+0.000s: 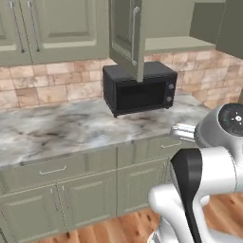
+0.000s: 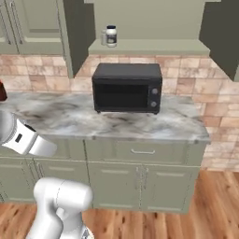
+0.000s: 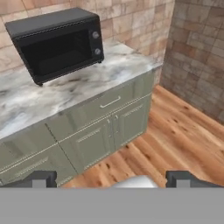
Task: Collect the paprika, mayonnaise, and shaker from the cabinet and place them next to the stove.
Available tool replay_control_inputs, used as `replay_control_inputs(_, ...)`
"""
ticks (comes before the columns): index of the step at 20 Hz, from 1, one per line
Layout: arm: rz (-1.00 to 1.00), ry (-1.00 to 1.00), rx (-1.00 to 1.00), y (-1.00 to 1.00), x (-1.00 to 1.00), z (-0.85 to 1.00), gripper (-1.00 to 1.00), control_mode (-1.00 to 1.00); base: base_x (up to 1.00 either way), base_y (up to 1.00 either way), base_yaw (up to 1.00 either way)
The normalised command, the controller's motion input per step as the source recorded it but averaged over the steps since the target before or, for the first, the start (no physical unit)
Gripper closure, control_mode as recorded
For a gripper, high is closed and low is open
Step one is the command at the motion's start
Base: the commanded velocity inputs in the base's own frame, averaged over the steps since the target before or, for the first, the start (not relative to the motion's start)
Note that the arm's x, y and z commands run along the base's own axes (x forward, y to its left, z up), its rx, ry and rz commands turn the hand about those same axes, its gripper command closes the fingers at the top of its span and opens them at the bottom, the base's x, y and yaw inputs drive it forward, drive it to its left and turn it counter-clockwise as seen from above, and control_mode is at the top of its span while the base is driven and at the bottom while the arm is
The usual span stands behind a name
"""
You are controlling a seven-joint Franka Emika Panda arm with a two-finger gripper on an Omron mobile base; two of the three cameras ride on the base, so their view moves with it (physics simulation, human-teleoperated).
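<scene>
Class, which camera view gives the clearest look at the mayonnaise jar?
The right base view: the mayonnaise stands upright on the open cabinet's shelf, above the microwave, blue lid visible. In the left base view the open cabinet door stands across that end of the shelf.

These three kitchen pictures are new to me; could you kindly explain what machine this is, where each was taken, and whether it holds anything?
It is a white robot arm on a driving base. Two cameras sit behind it, left and right; the third looks along its gripper, which is open and empty. The marble counter carries a black microwave. Above it, in the open cabinet, stand the mayonnaise jar and, beside it, the small grey shaker. A dark red object at the right view's left edge may be the paprika.
</scene>
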Motion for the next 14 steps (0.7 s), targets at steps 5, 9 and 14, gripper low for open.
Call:
replay_control_inputs(5,0.00,0.00,0.00,0.00,0.00,0.00,-1.00,1.00,0.00,-0.85,0.00)
replay_control_inputs(9,0.00,0.00,0.00,0.00,0.00,0.00,-1.00,1.00,0.07,-0.62,0.03)
replay_control_inputs(14,0.00,0.00,0.00,0.00,0.00,0.00,-1.00,1.00,0.25,-0.40,0.10)
